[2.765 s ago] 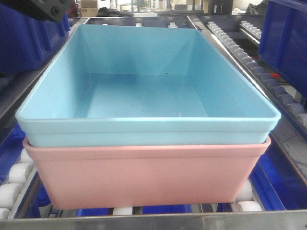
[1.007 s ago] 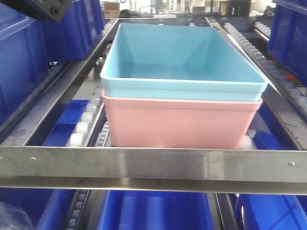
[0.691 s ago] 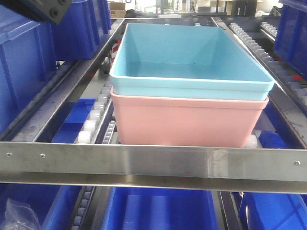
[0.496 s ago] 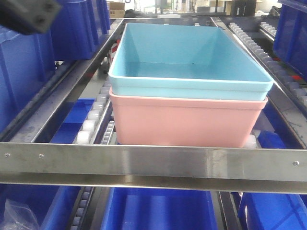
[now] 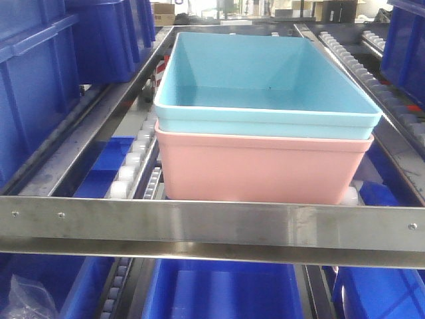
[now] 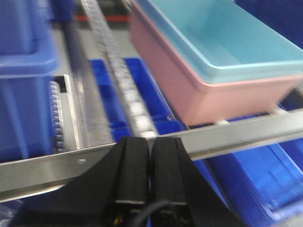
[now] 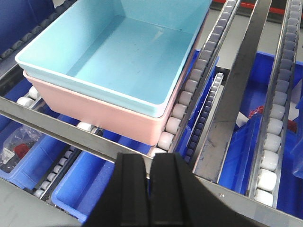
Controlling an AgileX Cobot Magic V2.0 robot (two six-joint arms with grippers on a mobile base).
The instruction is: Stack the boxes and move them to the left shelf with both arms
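Observation:
The light blue bin [image 5: 265, 80] sits nested in the salmon pink bin [image 5: 262, 169]. The stack rests on the white rollers [image 5: 129, 169] of the shelf lane, just behind the brushed-steel front bar [image 5: 212, 229]. The stack also shows in the left wrist view [image 6: 222, 47] and in the right wrist view [image 7: 123, 52]. My left gripper [image 6: 150, 144] is shut and empty, in front of the bar and left of the stack. My right gripper [image 7: 150, 163] is shut and empty, in front of the bar near the stack's right corner. Neither touches the bins.
Dark blue crates [image 5: 40, 80] stand in the lane to the left, and another [image 5: 405, 40] at the far right. More blue crates [image 5: 219, 292] sit on the level below. A roller rail [image 7: 277, 118] runs to the right of the stack.
The view has pulled back from the stack, so the front bar now shows. The black arm part at the top left has left the front view. The bins stay put.

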